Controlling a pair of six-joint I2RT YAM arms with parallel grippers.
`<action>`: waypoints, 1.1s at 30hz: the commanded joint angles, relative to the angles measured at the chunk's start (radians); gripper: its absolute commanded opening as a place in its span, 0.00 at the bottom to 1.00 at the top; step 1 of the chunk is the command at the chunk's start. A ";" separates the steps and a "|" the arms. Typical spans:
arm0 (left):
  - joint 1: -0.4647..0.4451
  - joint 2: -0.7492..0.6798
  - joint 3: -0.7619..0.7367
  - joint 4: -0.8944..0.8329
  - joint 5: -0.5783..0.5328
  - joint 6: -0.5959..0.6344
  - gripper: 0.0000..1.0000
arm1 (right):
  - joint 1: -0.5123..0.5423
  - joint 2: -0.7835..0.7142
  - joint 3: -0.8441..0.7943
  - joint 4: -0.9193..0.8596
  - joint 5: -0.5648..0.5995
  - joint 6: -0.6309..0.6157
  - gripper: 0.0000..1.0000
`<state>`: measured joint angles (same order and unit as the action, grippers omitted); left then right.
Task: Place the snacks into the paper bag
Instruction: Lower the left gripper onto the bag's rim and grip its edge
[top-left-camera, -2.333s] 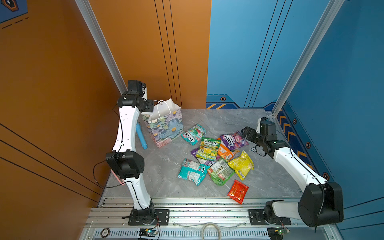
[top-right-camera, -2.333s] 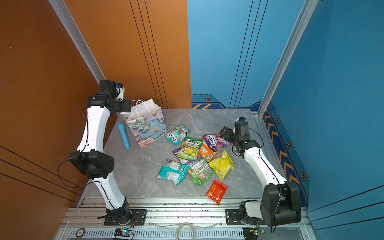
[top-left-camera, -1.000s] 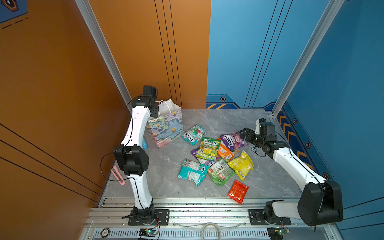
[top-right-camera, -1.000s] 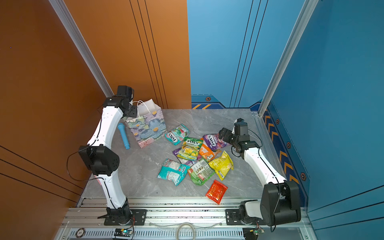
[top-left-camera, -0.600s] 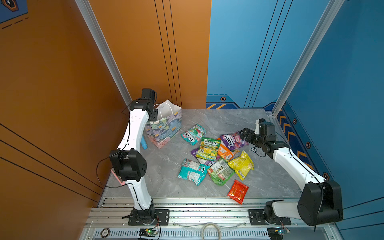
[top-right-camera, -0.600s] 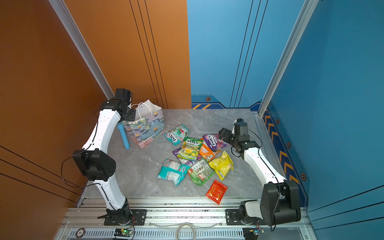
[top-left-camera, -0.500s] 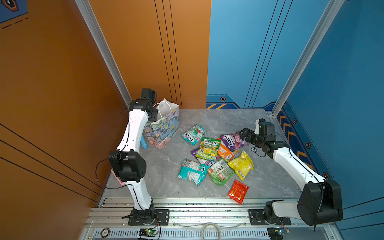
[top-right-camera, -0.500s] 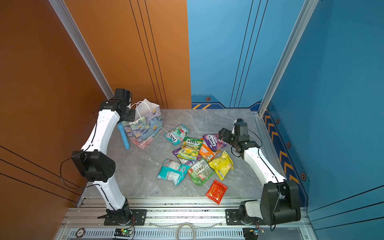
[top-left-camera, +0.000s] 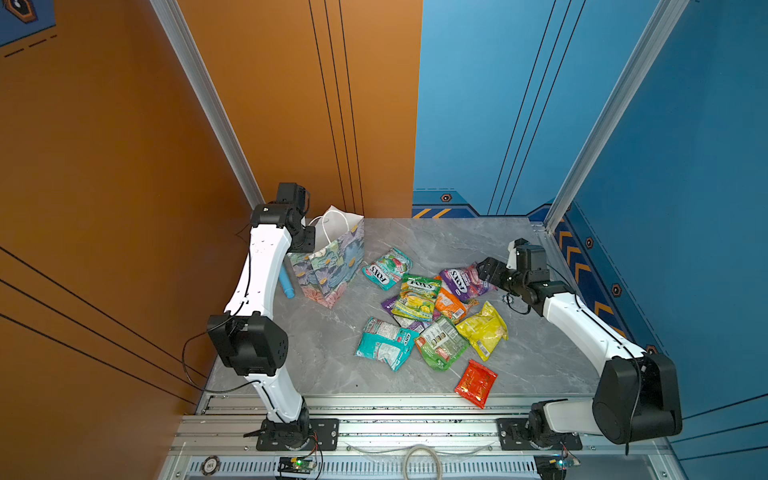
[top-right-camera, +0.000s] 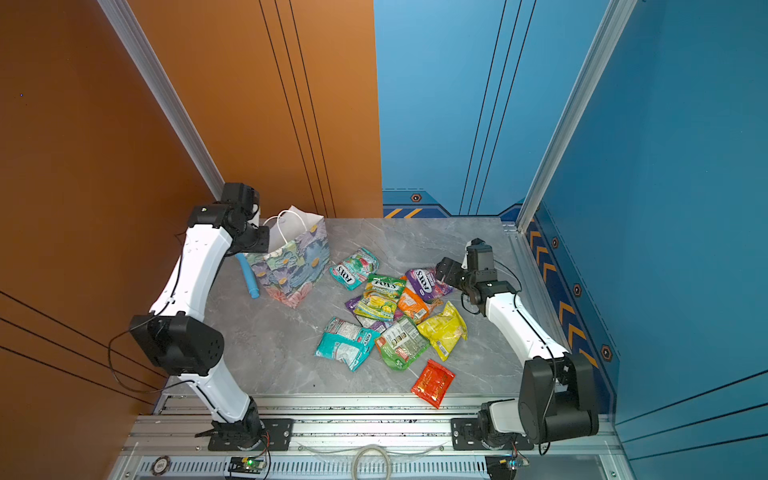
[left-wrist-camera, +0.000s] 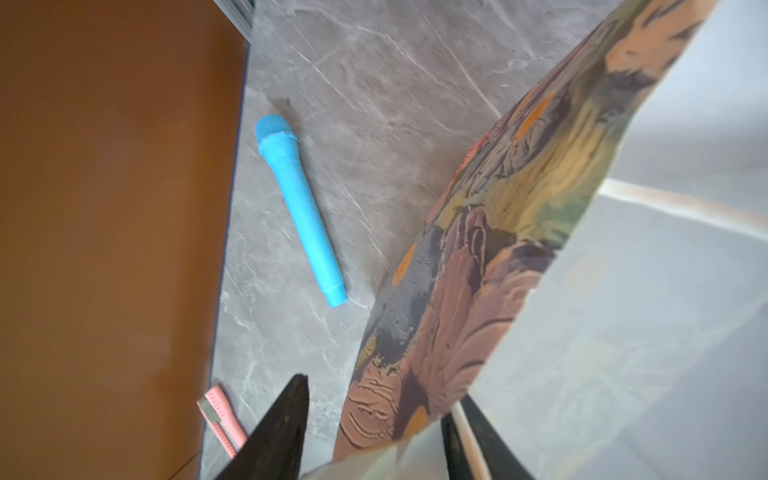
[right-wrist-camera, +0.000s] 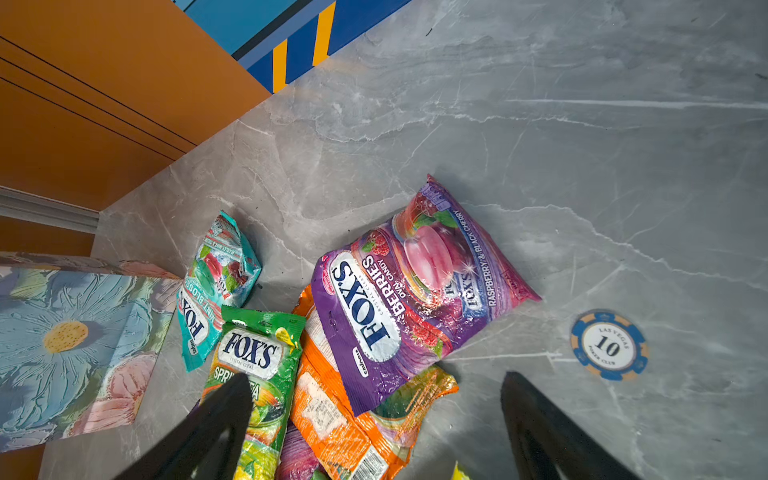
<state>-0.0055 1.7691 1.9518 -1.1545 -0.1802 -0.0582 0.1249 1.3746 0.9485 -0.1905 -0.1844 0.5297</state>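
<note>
Left tool (left-wrist-camera: 382, 390) is at the rim of the paper bag (top-left-camera: 332, 266), jaws partly apart and straddling one wall. One finger is outside, the other inside next to a white cord handle. There's a gap between the outer finger and the paper, so it doesn't look pinched. The bag stands upright at the back left of the counter (top-left-camera: 415, 237), close to the orange wall, mouth open. A blue stick (left-wrist-camera: 299, 208) lies flat just beside it on the wall side. A small pink strap-like thing (left-wrist-camera: 222, 419) sits at the counter edge; can't tell what it is. Right tool (right-wrist-camera: 376, 378) has jaws wide apart, holding nothing, well above the counter by the right end of the purple packet (right-wrist-camera: 407, 291), which lies on top of the orange packet (right-wrist-camera: 332, 415). The snacks (top-left-camera: 419, 307) are all on the counter mid-right of the bag, nine by my count, most overlapping in a loose pile. The red packet (top-left-camera: 476, 382) lies alone near the front edge. A poker chip (right-wrist-camera: 609, 345) lies beside the purple packet, not touching it.
</note>
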 joint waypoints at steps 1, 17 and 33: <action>0.019 -0.041 0.001 -0.078 0.102 -0.027 0.51 | -0.001 0.017 -0.012 0.026 -0.022 0.022 0.95; 0.039 -0.127 0.024 -0.102 0.176 -0.029 0.61 | 0.025 0.019 0.004 0.014 -0.036 0.032 0.93; 0.077 -0.182 -0.115 0.049 0.068 -0.068 0.61 | 0.070 0.032 0.019 0.008 -0.035 0.034 0.93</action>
<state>0.0555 1.5986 1.8587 -1.1534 -0.0982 -0.1062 0.1852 1.3918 0.9485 -0.1864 -0.2100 0.5518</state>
